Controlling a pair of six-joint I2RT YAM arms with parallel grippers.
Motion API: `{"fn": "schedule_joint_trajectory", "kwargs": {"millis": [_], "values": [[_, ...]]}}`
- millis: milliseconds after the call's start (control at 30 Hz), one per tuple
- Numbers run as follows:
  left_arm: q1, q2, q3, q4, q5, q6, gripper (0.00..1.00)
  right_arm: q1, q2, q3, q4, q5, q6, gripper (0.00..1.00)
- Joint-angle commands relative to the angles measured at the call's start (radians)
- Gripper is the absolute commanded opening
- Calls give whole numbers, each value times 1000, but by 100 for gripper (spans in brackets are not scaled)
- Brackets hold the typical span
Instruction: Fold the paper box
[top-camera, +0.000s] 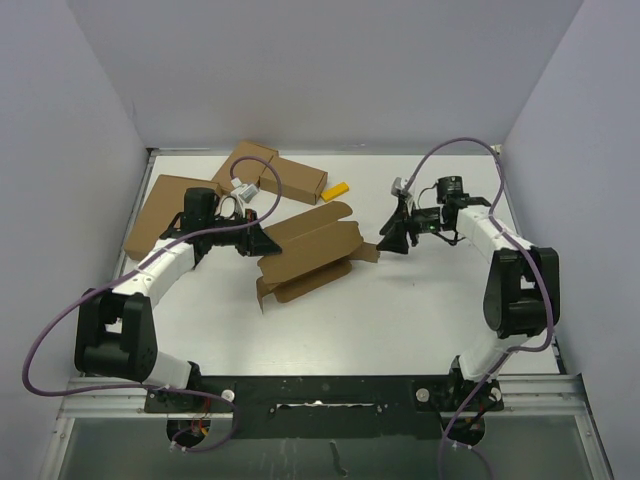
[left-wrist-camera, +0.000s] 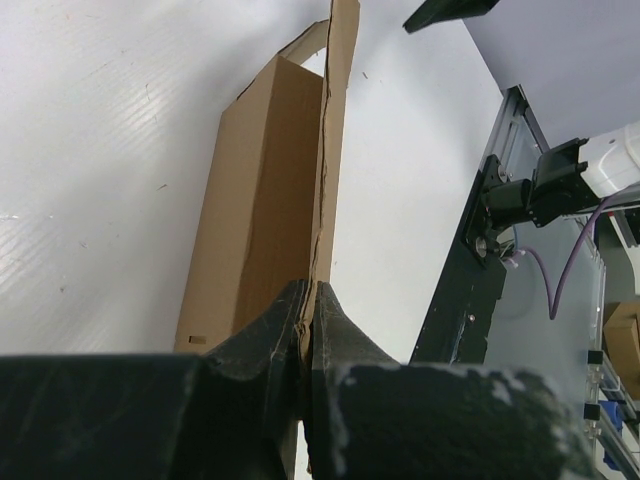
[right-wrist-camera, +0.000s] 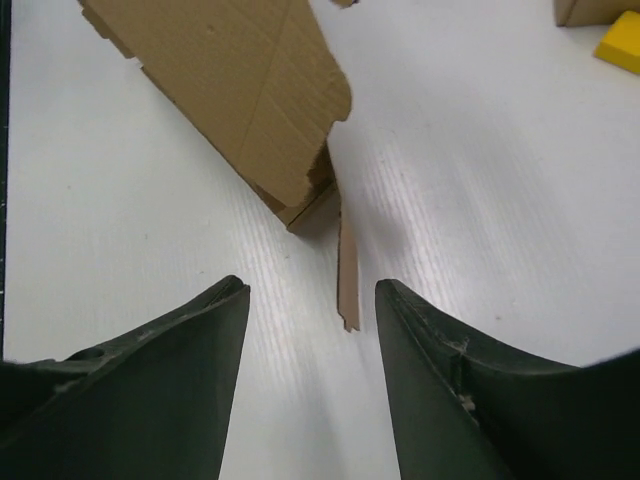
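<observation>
1. Your left gripper (top-camera: 262, 240) was clamped shut on the left edge of the paper box (top-camera: 310, 255), which was held up above the surface (top-camera: 400, 320) between the two arms.
2. Your right gripper (top-camera: 392, 238) stood open and empty, just beside the box's right end.
3. The box's long axis ran left to right, angling away toward the right. Its free end faced your right gripper, so that looked like the nearer arm for the next fold.
4. Only the left wrist view showed the grip itself: a thin upright cardboard edge pinched between the jaws.
5. Only the right wrist view showed a narrow flap (right-wrist-camera: 347, 275) reaching toward the gap between the jaws, not touching either.
</observation>
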Motion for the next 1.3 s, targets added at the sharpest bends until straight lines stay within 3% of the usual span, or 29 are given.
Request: {"fn": "schedule_joint_trajectory", "kwargs": {"millis": [0, 133, 300, 467, 733, 967, 1267], "values": [[-8, 4, 36, 2, 25, 24, 0, -11, -61, 0, 240, 109, 243, 48], [-12, 4, 37, 3, 23, 27, 0, -2, -25, 17, 346, 286, 374, 18], [-15, 6, 35, 5, 22, 30, 0, 26, 83, 47, 308, 286, 312, 10], [-18, -3, 30, 10, 14, 38, 0, 67, 68, -32, 295, 94, 152, 11], [-17, -13, 13, 35, 14, 44, 0, 134, 33, -88, 259, 39, -42, 18], [-18, -22, 0, 42, 11, 55, 0, 150, -12, -149, 287, 20, -119, 35], [-18, -20, -5, 40, 11, 59, 0, 169, -4, -150, 295, 25, -90, 43]]}}
